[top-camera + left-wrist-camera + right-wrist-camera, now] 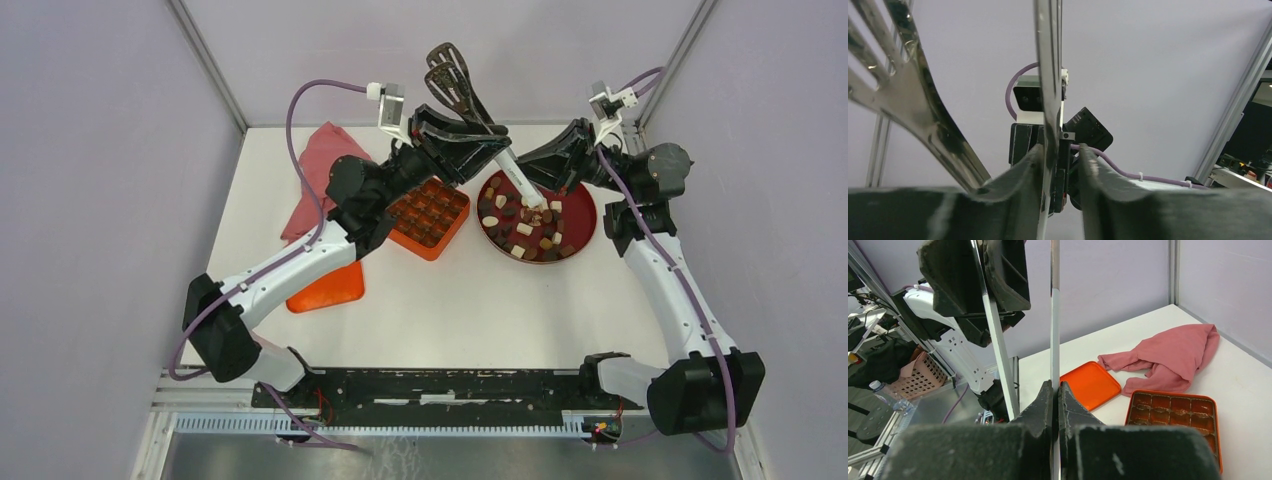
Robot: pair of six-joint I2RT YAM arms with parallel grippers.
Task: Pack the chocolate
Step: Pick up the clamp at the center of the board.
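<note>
At the far left we see a crumpled pink cloth by the table's back edge. Nearer lies an orange lid, its far side covered by the left arm. That arm also hides the near left corner of the orange gridded box, and we cannot tell whether its cells hold anything. The left gripper has its jaws apart around one arm of the metal tongs, with one finger at the strip and the other clear of it. The tongs' slotted heads point up. From above, their lower end shows as a white shaft over the dark red plate. The chocolate, in dark, light brown and cream pieces, lies on that plate, partly behind the grippers. The right gripper is clamped tight on a metal arm of the tongs.
</note>
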